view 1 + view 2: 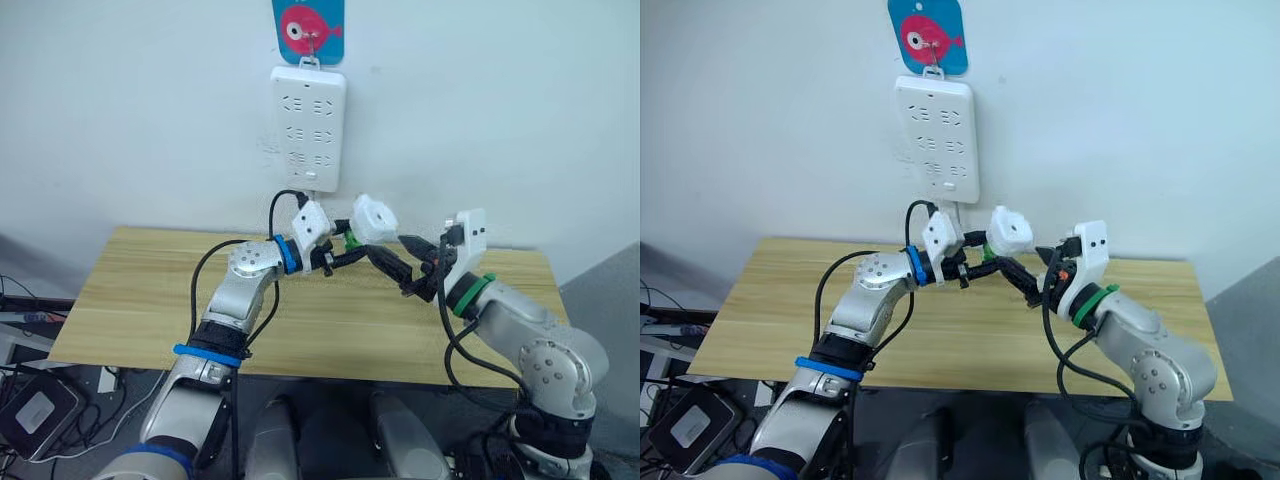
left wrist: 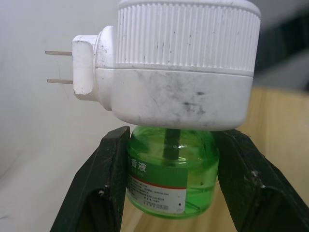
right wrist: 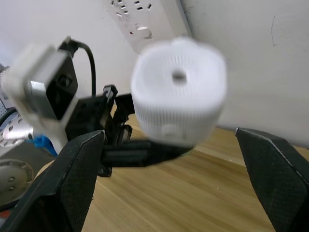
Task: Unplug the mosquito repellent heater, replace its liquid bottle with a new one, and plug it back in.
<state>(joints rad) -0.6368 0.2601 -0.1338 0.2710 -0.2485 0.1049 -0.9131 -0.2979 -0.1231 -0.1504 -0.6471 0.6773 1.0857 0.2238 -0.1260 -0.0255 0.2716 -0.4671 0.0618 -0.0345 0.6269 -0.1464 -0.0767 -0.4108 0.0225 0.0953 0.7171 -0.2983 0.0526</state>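
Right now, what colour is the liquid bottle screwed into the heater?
Clear green, with a green-and-white label; the bottle shows best in the left wrist view.

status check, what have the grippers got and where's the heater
Left gripper shut on green liquid bottle under small white rounded plastic heater. Heater unplugged, prongs bare, below white wall power strip. Right gripper open, facing heater. Nothing in the way.

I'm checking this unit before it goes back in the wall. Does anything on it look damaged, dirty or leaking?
The mosquito repellent heater has dark scuffs and grime on its white casing. Its prongs look straight, and no spill shows around the green bottle, which the left gripper clamps.
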